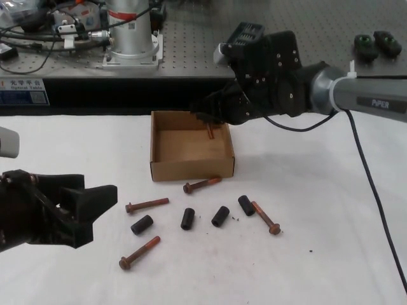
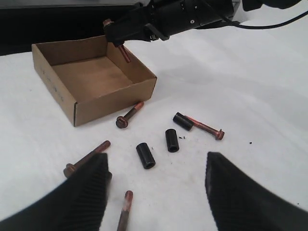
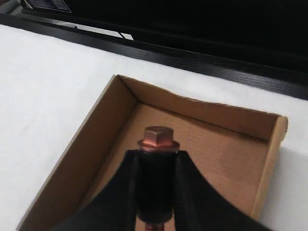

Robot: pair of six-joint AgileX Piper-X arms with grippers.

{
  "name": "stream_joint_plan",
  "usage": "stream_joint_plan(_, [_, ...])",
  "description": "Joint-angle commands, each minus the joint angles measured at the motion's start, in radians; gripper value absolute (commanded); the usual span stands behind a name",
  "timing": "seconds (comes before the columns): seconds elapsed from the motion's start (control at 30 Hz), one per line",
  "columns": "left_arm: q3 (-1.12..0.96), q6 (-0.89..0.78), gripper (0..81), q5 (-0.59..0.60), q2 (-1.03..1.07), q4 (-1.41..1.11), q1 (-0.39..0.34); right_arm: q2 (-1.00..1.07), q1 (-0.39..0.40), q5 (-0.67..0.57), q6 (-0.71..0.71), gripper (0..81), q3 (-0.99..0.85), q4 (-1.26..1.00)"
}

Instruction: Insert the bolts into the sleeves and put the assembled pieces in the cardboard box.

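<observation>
Assembled piece (image 3: 155, 183): copper-coloured hex-head bolt seated in a black cylindrical sleeve, hanging over the box, upper centre of the high view.
Right gripper (image 1: 213, 119): black fingers pinch the sleeve from both sides.
Left gripper (image 2: 156, 192): fingers spread, holding nothing, lower left of the high view.
Brown cardboard box (image 1: 191, 170): open-topped, centre frame.
Risk: dropped from here, the bolt may slip out of its sleeve, or the piece may clip the nearby back-right wall.
Surface: white cloth (image 1: 318, 254), with loose bolts (image 1: 147, 204) and sleeves (image 1: 187, 218) below the box.
Room: grey perforated metal bench (image 1: 191, 38), upper frame.
</observation>
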Motion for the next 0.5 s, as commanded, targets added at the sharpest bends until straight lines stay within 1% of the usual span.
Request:
stream_joint_plan(0.0, [0.000,0.016,43.1,-0.007,-0.014,-0.009,0.003,0.001,0.002,-0.043,-0.016,5.4,-0.025,0.008])
stream_joint_plan(0.03, [0.000,0.016,43.1,-0.007,-0.014,-0.009,0.003,0.001,0.002,-0.059,-0.013,10.5,-0.025,0.012])
stream_joint_plan(0.1, [0.000,0.016,43.1,-0.007,-0.014,-0.009,0.003,0.001,0.002,-0.084,-0.007,27.4,-0.025,0.027])
stream_joint_plan(0.17, [0.000,0.019,43.1,-0.007,-0.014,-0.009,0.003,0.001,0.002,-0.101,0.020,39.8,-0.025,0.040])
stream_joint_plan(0.2, [0.000,0.021,43.1,-0.007,-0.014,-0.009,0.003,0.001,0.000,-0.113,0.027,41.1,-0.025,0.051])
stream_joint_plan(0.23, [0.000,0.021,43.1,-0.007,-0.014,-0.009,0.003,0.001,0.000,-0.123,0.025,40.3,-0.025,0.063])
stream_joint_plan(0.3, [0.000,0.017,43.1,-0.007,-0.014,-0.009,0.003,-0.004,0.000,-0.131,0.025,35.2,-0.025,0.082])
stream_joint_plan(0.37, [0.000,-0.004,43.1,-0.007,-0.014,-0.009,0.003,-0.012,0.000,-0.164,0.025,31.8,-0.021,0.087])
stream_joint_plan(0.47, [0.000,-0.109,43.1,-0.010,-0.011,-0.009,0.003,-0.043,-0.007,-0.187,0.006,31.3,-0.019,0.147])
